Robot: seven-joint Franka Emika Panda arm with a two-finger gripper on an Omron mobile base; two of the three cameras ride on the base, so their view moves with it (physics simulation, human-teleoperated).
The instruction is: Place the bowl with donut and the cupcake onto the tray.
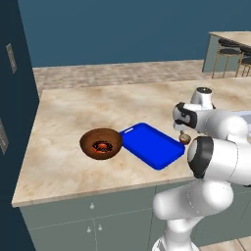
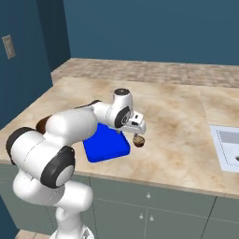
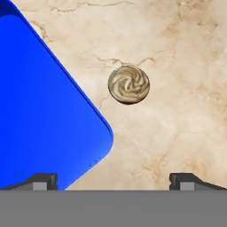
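Hand view, cupcake (image 3: 129, 84): seen from straight above, pale swirled top, standing alone on the marble bench (image 3: 177, 124) a little above the centre of the frame, just right of the tray's rounded corner and not touching it.
Tray (image 3: 40, 111): bright blue, flat, along the left side of the frame, with nothing on it.
End effector (image 3: 115, 181): the two dark fingertips stand spread wide at the bottom edge, holding nothing, poised above the cupcake.
Step in hand: most likely the approach to pick up the cupcake.
Next move calls for: lowering so the fingers straddle the small cake, then a gentle close.
Left base view, bowl (image 1: 101, 143): reddish-brown, centre left, touching or just beside the tray's left corner.
Bowl contents: the donut (image 1: 102, 146), red-orange ring, lies inside.
Progress: neither item is on the tray yet.
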